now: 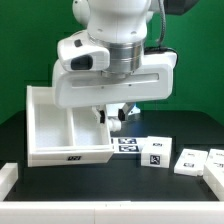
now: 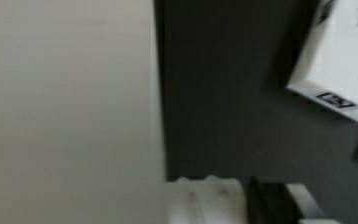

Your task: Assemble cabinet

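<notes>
The end effector (image 1: 117, 116) hangs over the desk (image 1: 120, 185), at the cabinet (image 1: 62, 128), by the wall that faces the exterior view's right. The arm hides most of it, and the wrist view catches only slivers of the fingertips (image 2: 206, 202), so I cannot tell whether it is spread or pressed together, or whether it has hold of the wall. The cabinet is an open white box at the exterior view's left, open side up, with a tag on its near wall. In the wrist view its pale wall (image 2: 69, 90) fills one side of the picture, next to a strip of bare desk. Past the end effector, toward the exterior view's right, small flat panels (image 1: 155, 151) with tags lie in a loose row, apart from the cabinet, and one of them (image 2: 341, 65) shows in the wrist view. I judge this an early step, with no panel fitted yet. The next move depends on whether the end effector has hold of the wall, and either way it calls for moving steadily, without knocking the nearest panel.
</notes>
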`<state>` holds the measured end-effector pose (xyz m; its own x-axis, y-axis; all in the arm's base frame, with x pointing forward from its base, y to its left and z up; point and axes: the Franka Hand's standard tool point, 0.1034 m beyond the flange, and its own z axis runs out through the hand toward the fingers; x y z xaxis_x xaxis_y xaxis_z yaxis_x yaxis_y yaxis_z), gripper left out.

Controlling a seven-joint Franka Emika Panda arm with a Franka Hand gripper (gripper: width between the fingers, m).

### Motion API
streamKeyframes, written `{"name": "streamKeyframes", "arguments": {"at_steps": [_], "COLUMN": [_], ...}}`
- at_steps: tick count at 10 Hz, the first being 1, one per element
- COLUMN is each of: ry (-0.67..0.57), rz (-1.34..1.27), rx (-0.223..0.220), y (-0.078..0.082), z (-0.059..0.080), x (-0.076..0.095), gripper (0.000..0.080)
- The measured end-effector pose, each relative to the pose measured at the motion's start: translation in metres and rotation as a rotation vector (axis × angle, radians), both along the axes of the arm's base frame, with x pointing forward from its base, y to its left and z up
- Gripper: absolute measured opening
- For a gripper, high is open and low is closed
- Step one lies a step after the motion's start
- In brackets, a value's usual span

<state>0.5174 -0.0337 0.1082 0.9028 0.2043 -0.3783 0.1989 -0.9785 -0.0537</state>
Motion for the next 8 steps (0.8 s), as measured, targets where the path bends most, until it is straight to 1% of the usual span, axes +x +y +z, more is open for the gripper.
{"name": "streamKeyframes", "arguments": {"at_steps": [1,2,3,4,5,6,7,8], "ry": [-0.027,-0.109,-0.189,-0.260,-0.361,-0.455,-0.529,-0.532], "rz": [-0.006,-0.004,-0.002,0.059,0.085,0.063,0.020,0.028], "rx": [0.005,0.008,0.014,0.045,0.086,0.103,0.090,0.086], "y": [0.000,-0.002,-0.001,0.012,0.019,0.018,0.013,0.011], "z": [0.000,-0.001,0.000,0.006,0.004,-0.006,-0.013,-0.015], "x": [-0.004,0.005,0.006,0.005,0.011,0.011,0.007,0.004], "gripper": [0.0266,0.0266,0.0266,0.0266,0.0266,0.0266,0.0266,0.0268]}}
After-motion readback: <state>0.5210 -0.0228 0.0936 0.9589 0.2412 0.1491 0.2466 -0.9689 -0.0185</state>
